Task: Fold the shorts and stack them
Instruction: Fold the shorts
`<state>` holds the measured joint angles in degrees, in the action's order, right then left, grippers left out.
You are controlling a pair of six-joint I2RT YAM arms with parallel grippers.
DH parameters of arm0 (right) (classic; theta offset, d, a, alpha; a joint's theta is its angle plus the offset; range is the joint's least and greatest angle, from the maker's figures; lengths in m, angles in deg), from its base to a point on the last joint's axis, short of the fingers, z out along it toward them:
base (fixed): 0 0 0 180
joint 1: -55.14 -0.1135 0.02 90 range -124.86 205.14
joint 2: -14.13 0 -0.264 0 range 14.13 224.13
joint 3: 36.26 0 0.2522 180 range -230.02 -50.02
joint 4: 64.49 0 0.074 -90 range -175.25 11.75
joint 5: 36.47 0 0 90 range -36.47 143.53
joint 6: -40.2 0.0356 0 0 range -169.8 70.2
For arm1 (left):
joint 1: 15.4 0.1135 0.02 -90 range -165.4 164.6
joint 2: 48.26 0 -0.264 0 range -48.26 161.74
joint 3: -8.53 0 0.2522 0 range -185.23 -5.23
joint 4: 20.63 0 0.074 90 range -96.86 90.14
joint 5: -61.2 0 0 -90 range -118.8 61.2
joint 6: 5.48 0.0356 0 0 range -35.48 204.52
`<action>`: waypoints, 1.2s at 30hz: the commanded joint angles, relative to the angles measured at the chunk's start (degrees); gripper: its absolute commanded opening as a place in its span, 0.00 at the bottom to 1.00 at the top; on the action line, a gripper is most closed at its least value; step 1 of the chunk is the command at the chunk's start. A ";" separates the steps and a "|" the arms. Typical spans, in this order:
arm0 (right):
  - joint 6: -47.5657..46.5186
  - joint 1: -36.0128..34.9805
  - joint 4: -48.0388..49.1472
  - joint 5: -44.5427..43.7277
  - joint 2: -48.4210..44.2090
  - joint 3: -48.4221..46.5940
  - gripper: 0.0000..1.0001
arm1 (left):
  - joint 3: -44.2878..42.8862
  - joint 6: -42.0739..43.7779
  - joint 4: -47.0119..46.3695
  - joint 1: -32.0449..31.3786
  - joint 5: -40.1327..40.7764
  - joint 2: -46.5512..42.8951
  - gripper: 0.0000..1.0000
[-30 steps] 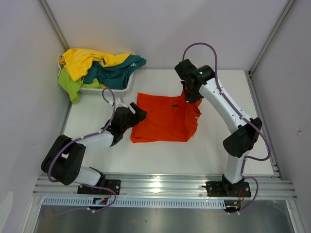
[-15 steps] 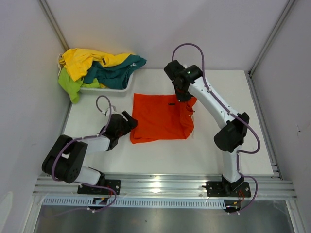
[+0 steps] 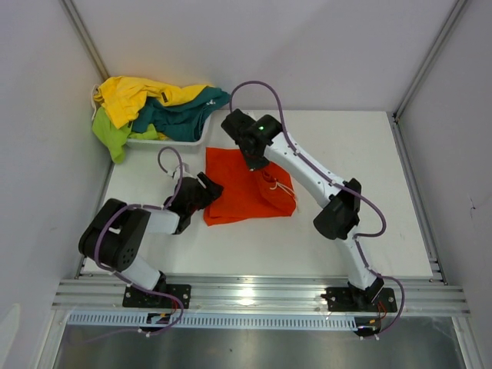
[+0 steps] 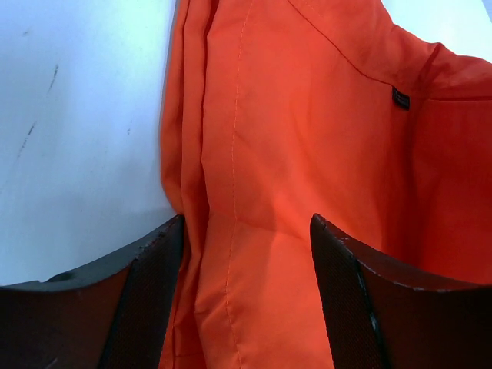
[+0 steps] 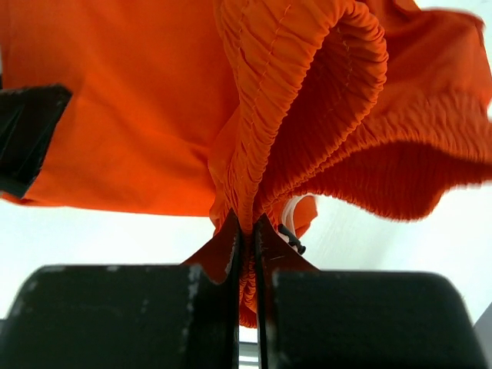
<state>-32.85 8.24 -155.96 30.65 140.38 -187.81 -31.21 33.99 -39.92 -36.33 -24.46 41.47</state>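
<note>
The orange shorts [image 3: 244,194] lie on the white table, partly folded over. My right gripper [image 3: 250,157] is shut on their gathered elastic waistband [image 5: 261,146] and holds it lifted above the far part of the cloth. The white drawstring [image 5: 289,217] hangs beside the jaws of my right gripper [image 5: 247,231]. My left gripper [image 3: 209,192] is open at the shorts' left edge. In the left wrist view the left gripper [image 4: 246,257] has orange fabric [image 4: 307,154] lying between its fingertips [image 4: 150,277]. Yellow [image 3: 127,96], teal [image 3: 181,113] and lime-green [image 3: 110,132] shorts are piled in the basket.
The white plastic basket [image 3: 192,141] stands at the table's far left corner, cloth spilling over its rim. Grey walls and metal frame posts close in the table on the left, back and right. A rail runs along the near edge.
My right gripper has carried the waistband from the right side leftward across the shorts, folding the cloth over itself. My left gripper has stayed at the left edge.
</note>
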 commanded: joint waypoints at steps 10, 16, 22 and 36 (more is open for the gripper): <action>-2.45 -3.82 5.55 7.84 3.02 -3.09 0.04 | 2.16 0.78 4.05 -0.61 -1.44 3.17 0.68; -4.73 -5.66 10.03 10.57 5.75 -3.00 0.04 | 2.33 1.30 4.32 -0.96 -1.35 3.34 0.67; -6.31 -6.28 14.25 13.03 7.77 -3.36 0.06 | 2.77 1.30 3.70 -1.22 -1.44 3.87 0.67; -8.07 -7.69 26.91 16.63 7.87 0.68 0.50 | 4.53 1.22 1.68 -1.48 -1.53 5.28 0.65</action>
<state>-39.77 1.77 -135.90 45.93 150.44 -188.01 -29.50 34.02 -46.24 -37.01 -24.99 43.84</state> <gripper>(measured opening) 0.385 0.654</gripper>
